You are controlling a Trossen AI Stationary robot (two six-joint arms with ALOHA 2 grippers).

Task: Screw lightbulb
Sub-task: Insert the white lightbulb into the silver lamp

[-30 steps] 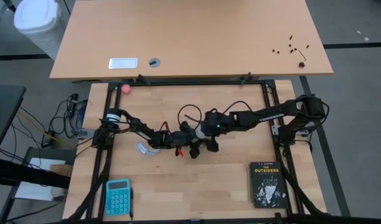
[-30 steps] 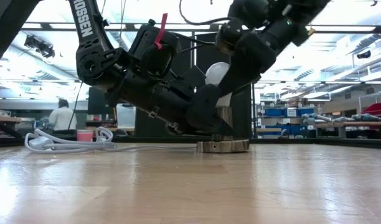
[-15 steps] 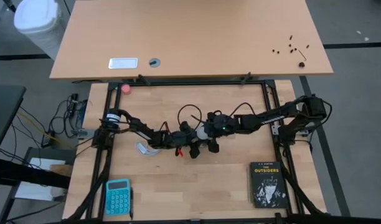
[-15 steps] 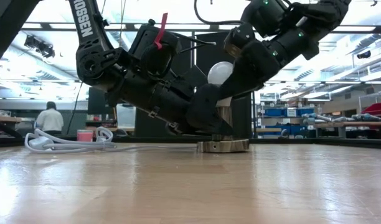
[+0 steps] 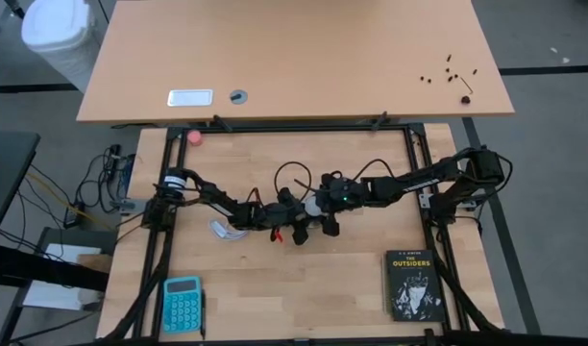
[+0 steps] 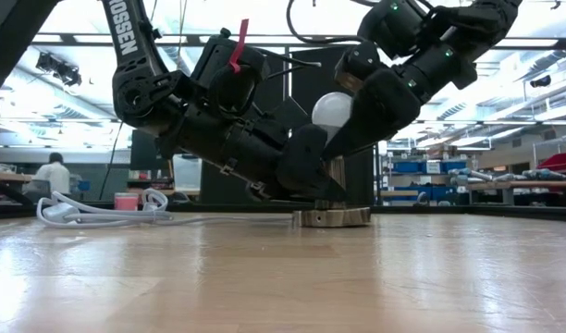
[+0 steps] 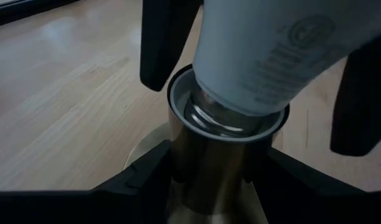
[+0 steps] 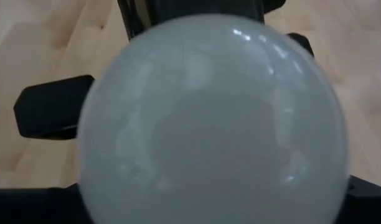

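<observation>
Lightbulb [image 6: 333,109] standing base-down in the brass socket [image 6: 332,215] at mid-table, white globe up, slightly tilted in the low view; from the left wrist view, threaded grey base [image 7: 221,115] sunk into the socket's white-lined collar, some thread visible above the rim. Left gripper [image 7: 218,177] low at the socket, its dark fingers [image 7: 137,177] pressed narrow against the brass barrel on both sides, clamped on it just above the round foot. Right gripper [image 5: 320,204] reaching in from the right side, angled down over the globe; its two dark fingers [image 7: 162,43] flanking the bulb's white neck in the left wrist view, spread fairly wide, a sliver of gap showing on at least one side, so contact uncertain. From the right wrist view, frosted globe [image 8: 215,121] filling nearly everything, dark finger parts at both edges. Coiled white cord [image 6: 89,211] lying on the wooden table [image 6: 264,277] off to the left arm's side. Elsewhere on the table in the high view: teal calculator [image 5: 182,304] at the near left corner, black paperback [image 5: 413,284] at the near right, small pink ball [image 5: 192,136] by the far edge. A person in white [image 6: 52,176] in the room beyond.
</observation>
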